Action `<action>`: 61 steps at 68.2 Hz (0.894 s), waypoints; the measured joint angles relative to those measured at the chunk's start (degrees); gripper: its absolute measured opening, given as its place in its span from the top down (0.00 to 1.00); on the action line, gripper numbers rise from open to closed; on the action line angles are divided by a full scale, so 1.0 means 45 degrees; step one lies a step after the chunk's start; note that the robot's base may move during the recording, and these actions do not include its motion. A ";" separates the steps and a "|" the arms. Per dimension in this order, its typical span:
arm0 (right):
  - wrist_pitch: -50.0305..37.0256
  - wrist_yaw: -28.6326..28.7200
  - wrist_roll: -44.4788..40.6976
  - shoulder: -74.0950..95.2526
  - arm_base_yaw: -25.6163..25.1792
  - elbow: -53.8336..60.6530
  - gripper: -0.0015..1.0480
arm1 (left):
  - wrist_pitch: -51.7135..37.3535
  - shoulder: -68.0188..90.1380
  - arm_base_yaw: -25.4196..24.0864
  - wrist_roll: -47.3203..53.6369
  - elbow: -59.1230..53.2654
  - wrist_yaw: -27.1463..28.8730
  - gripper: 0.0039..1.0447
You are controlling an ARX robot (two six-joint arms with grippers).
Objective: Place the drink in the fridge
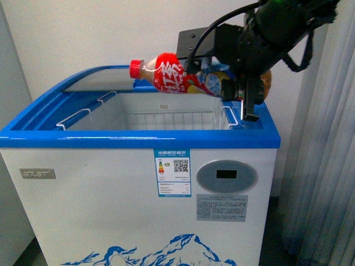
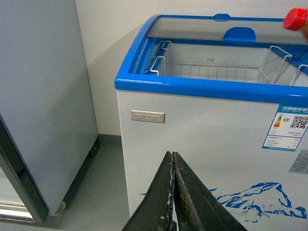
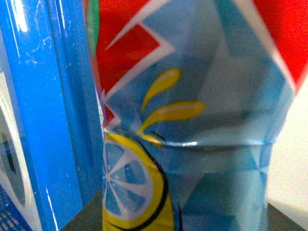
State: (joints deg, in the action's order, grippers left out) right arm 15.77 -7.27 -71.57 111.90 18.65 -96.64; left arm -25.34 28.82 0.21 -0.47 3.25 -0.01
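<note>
The drink [image 1: 169, 75], a small bottle with red cap and red label, lies almost level in the air above the open fridge [image 1: 138, 188], cap pointing left. My right gripper [image 1: 236, 91] is shut on the bottle's colourful lower part, over the fridge's right rear corner. In the right wrist view the drink's label [image 3: 192, 120] fills the picture beside the blue rim [image 3: 43, 120]. The red cap [image 2: 295, 19] shows at the edge of the left wrist view. My left gripper [image 2: 172, 192] is shut on nothing, low in front of the fridge's white front wall [image 2: 202, 144].
The glass lid [image 1: 102, 77] is slid back to the rear left, leaving the white wire basket [image 1: 166, 119] open from above. A plain grey cabinet on casters [image 2: 43, 106] stands left of the fridge. A grey curtain [image 1: 321, 166] hangs at the right.
</note>
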 joint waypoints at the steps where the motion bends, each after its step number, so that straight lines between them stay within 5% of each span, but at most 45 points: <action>1: -0.0034 -0.0015 -0.0019 0.0097 0.0019 -0.0053 0.61 | 0.0044 -0.0058 0.0000 -0.0005 -0.0015 0.0000 0.98; 26: -0.1443 -0.0126 -0.0374 0.2011 0.0058 -0.0831 0.61 | 0.0729 -0.1462 0.0000 0.0010 -0.0539 -0.0005 0.98; 51: -0.2220 0.0971 0.0461 0.1103 0.0087 0.0112 0.06 | 0.2346 -0.3138 0.0000 0.0015 -0.0539 -0.0005 0.98; 61: -0.2565 0.1569 0.1778 -0.1020 -0.0029 0.1617 0.07 | 0.2890 -0.3682 0.0000 0.0024 -0.0539 -0.0005 0.98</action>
State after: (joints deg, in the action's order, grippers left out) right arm 4.23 -0.21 -63.57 107.31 18.52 -89.36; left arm -12.34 12.25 0.21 -0.36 0.82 -0.03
